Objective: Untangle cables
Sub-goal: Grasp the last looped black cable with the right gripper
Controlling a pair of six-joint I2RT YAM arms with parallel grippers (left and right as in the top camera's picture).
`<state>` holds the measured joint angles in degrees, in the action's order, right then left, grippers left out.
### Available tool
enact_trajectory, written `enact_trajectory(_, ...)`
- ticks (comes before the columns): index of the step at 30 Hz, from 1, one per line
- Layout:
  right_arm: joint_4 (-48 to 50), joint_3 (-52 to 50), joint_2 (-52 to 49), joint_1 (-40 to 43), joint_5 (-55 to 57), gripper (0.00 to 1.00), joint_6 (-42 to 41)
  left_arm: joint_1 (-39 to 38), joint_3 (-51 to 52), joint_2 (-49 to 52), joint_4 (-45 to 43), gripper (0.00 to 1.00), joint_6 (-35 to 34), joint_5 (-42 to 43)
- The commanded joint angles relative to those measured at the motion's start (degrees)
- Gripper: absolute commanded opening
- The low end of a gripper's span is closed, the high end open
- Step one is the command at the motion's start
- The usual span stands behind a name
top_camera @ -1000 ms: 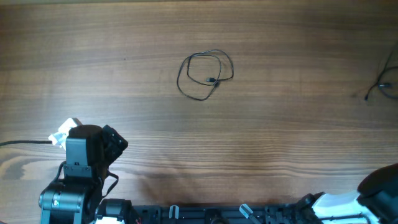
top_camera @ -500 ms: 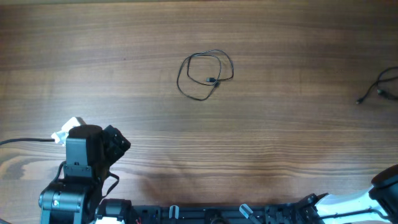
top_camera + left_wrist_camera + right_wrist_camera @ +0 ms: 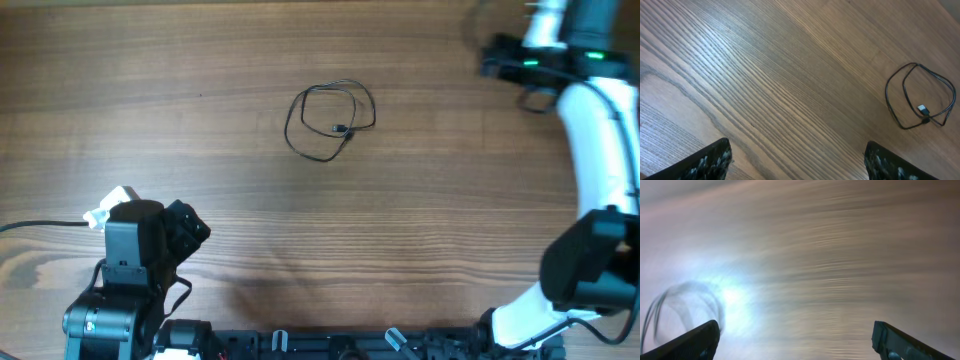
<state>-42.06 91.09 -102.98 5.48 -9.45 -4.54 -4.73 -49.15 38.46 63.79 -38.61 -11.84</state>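
Note:
The cables show as one thin black wire (image 3: 330, 120) lying in loose loops on the wooden table, far of centre, with a small plug tip inside the loops. The left wrist view has this wire (image 3: 920, 97) at its right edge. My left gripper (image 3: 800, 162) is open, low at the near left, far from the wire, with bare wood between its fingers. My right gripper (image 3: 490, 55) is at the far right of the table. Its wrist view is blurred; the right gripper (image 3: 797, 340) is open and holds nothing. A smeared dark loop (image 3: 680, 305) shows at that view's lower left.
The left arm's base (image 3: 130, 280) and its white camera unit (image 3: 108, 208), with a thick black lead, sit at the near left corner. The right arm's white link (image 3: 600, 140) runs along the right edge. Arm mounts line the near edge (image 3: 350, 345).
The right arm has swung from the near right corner up to the far right of the table. The thin wire end seen at the right edge earlier no longer shows. The left arm is still.

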Motion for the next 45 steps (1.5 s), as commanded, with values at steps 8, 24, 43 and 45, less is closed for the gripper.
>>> enact_trajectory(8, -10.0, 0.3, -0.8, -23.7, -1.8, 1.00, 20.5, 0.3, -0.4, -0.1, 0.1, 0.89, 2.4, 0.4)
enact_trajectory(24, 7.9, -2.6, -15.4, -26.4, -2.2, 0.96, 19.8, 0.3, -0.4, -0.1, 0.1, 0.92, 2.4, 0.5)
enact_trajectory(43, 28.0, -2.7, -26.3, -25.7, -2.2, 0.40, 28.3, 0.3, -0.4, -0.1, 0.1, 0.92, 2.4, 2.0)
enact_trajectory(45, 27.7, -2.7, -26.3, -25.5, -2.2, 0.39, 26.9, 0.3, -0.4, -0.1, 0.1, 0.92, 2.4, 2.0)
